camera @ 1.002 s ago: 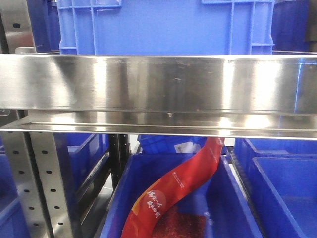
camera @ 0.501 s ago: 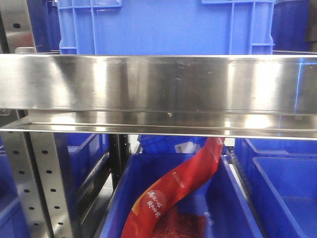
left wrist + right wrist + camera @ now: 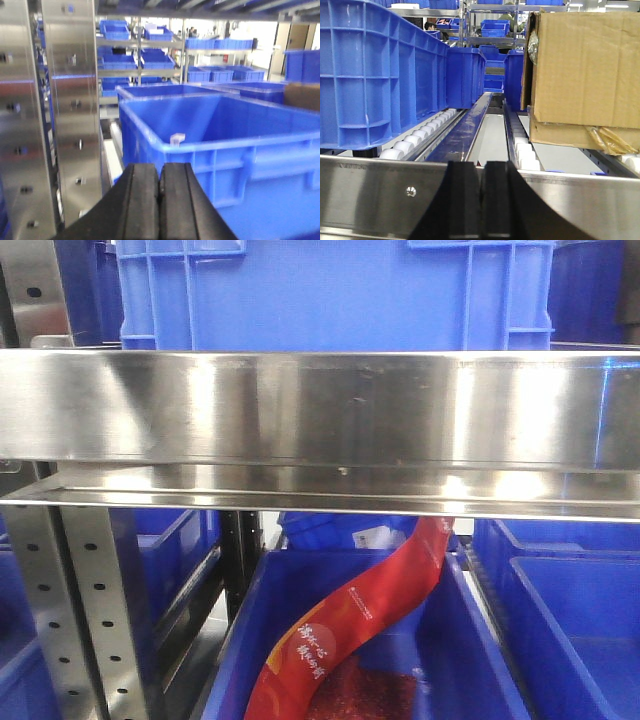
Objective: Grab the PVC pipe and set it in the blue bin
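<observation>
No PVC pipe shows in any view. My left gripper [image 3: 159, 187] is shut and empty; its black fingers sit just in front of the rim of a large blue bin [image 3: 210, 145] with a small white object in it. My right gripper [image 3: 483, 200] is shut and empty, in front of a steel shelf rail [image 3: 395, 195]. In the front view a blue bin [image 3: 240, 650] on the lower shelf holds a red printed bag [image 3: 350, 625]. Neither gripper shows in the front view.
A steel shelf beam [image 3: 320, 420] crosses the front view with a blue crate [image 3: 330, 295] on top. A perforated steel upright [image 3: 70, 100] stands left of the left gripper. A blue crate [image 3: 375, 75] and a cardboard box [image 3: 585, 75] flank a roller lane [image 3: 470, 130].
</observation>
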You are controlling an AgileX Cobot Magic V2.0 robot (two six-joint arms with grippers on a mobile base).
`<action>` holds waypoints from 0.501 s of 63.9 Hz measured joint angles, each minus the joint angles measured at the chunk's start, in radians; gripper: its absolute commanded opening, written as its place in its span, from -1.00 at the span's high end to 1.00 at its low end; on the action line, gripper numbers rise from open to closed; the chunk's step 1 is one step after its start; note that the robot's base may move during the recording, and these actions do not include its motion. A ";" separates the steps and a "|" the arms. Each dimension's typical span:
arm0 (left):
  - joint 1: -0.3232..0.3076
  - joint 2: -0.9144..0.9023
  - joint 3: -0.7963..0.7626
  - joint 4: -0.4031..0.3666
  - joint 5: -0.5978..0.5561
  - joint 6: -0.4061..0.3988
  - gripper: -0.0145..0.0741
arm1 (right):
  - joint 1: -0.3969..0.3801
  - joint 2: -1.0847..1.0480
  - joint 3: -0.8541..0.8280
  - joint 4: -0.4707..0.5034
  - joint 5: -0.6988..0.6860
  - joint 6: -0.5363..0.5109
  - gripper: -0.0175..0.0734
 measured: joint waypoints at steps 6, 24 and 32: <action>0.040 -0.030 0.061 0.023 -0.002 0.000 0.92 | 0.000 0.000 0.000 0.000 0.000 0.000 0.98; 0.231 -0.268 0.338 0.040 -0.002 0.000 0.92 | 0.000 0.000 0.000 0.000 0.000 0.000 0.98; 0.302 -0.405 0.455 0.048 -0.002 0.000 0.92 | 0.000 0.000 0.000 0.000 0.000 0.000 0.98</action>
